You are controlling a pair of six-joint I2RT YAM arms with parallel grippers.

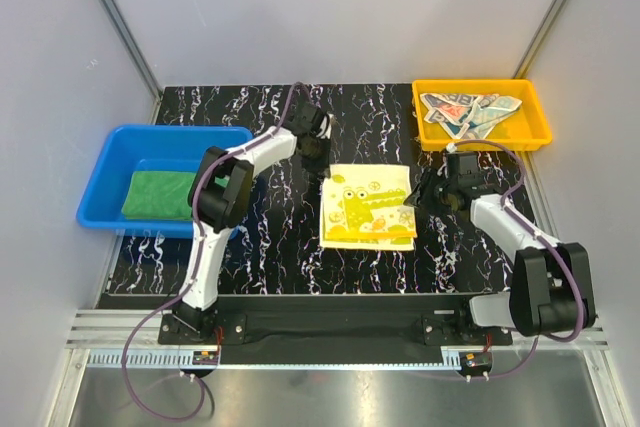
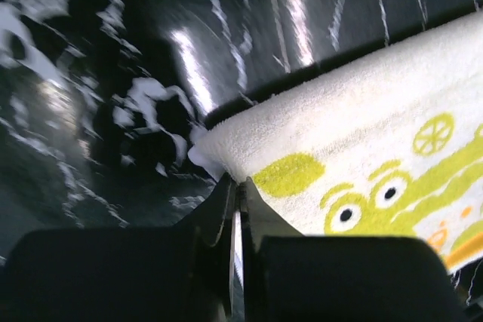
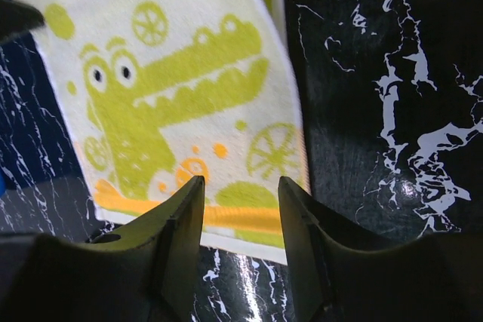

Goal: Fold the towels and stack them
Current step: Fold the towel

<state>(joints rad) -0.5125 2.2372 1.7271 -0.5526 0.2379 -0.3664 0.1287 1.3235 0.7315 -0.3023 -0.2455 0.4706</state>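
On the black, white-veined counter (image 1: 260,247), the crocodile towel (image 1: 368,205) is laid flat near the middle, between the two arms. It is pale yellow, with a green cartoon crocodile, wheel-like slices and an orange band along one edge. Layered edges are seen at its near side, so it appears folded.

The left tool (image 2: 235,186) is seen closed, its fingers pressed together right at the towel's edge beside a corner. Whether any cloth is pinched between them cannot be told. The right tool (image 3: 241,182) is held about half open above the towel's right edge, and nothing is gripped in it.

The pile of the cloth is shown only by the wrist views. The trays are shown only by the top view.

Further back on the left, a green towel (image 1: 160,194) is seen folded inside a blue tray (image 1: 110,162), which overhangs the counter's left side. At the far right corner, a printed towel (image 1: 470,112), cream with coloured marks, is left crumpled in an orange tray (image 1: 540,132). Its print cannot be read from above.
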